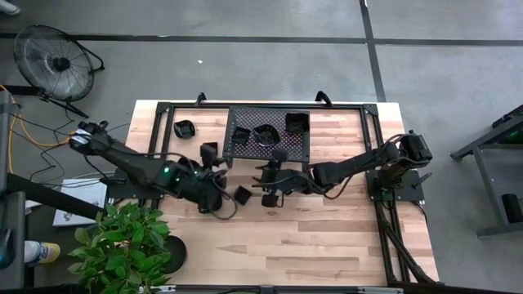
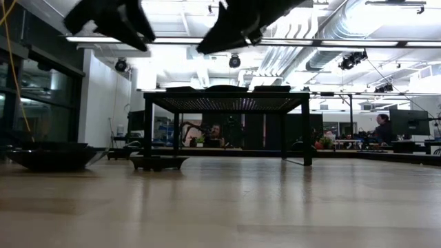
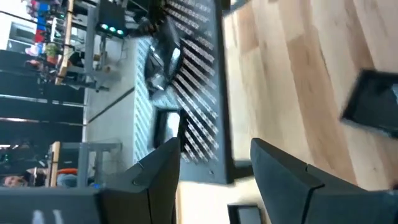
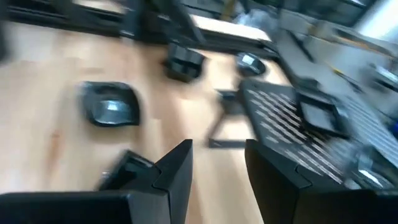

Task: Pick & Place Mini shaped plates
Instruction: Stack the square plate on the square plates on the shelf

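Observation:
Several mini shaped plates, small glossy black dishes, are in view. Three rest on top of the black mesh rack (image 1: 265, 131), among them a square one (image 1: 297, 122). Others lie on the wooden table: a round one (image 1: 185, 128), a square one (image 1: 210, 151) and another square one (image 1: 243, 194). My left gripper (image 1: 219, 171) hovers open above the table left of the rack, with nothing between its fingers (image 3: 214, 171). My right gripper (image 1: 270, 184) hovers open in front of the rack, also with nothing between its fingers (image 4: 217, 171). In the low view both grippers (image 2: 110, 21) (image 2: 241, 24) hang well above the table.
The rack stands on legs at the table's far middle (image 2: 227, 103). A potted plant (image 1: 122, 245) sits at the table's near left corner and a fan (image 1: 53, 57) stands on the floor beyond the far left. The near half of the table (image 1: 310, 245) is bare wood.

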### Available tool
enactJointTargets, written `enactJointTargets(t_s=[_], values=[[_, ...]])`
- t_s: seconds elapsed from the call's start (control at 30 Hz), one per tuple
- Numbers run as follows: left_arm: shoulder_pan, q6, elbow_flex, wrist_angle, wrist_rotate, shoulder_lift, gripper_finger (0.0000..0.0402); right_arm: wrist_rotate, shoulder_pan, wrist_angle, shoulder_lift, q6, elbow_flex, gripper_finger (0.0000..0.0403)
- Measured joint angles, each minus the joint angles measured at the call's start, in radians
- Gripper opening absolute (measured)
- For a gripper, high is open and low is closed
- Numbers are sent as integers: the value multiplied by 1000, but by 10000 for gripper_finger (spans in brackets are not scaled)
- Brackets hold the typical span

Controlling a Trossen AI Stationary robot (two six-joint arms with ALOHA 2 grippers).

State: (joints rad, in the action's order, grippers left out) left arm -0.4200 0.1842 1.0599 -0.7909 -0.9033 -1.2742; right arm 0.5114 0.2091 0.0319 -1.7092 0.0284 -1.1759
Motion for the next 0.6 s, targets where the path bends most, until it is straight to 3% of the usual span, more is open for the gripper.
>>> enactJointTargets(t_s=[0.23, 0.6], values=[[-115, -138, -85, -22, -136, 4, 191, -227, 61, 14, -26, 128, -1, 142], [-238, -393, -207, -11, -262, 4, 191, -259, 130, 41, -199, 496, -1, 142]])
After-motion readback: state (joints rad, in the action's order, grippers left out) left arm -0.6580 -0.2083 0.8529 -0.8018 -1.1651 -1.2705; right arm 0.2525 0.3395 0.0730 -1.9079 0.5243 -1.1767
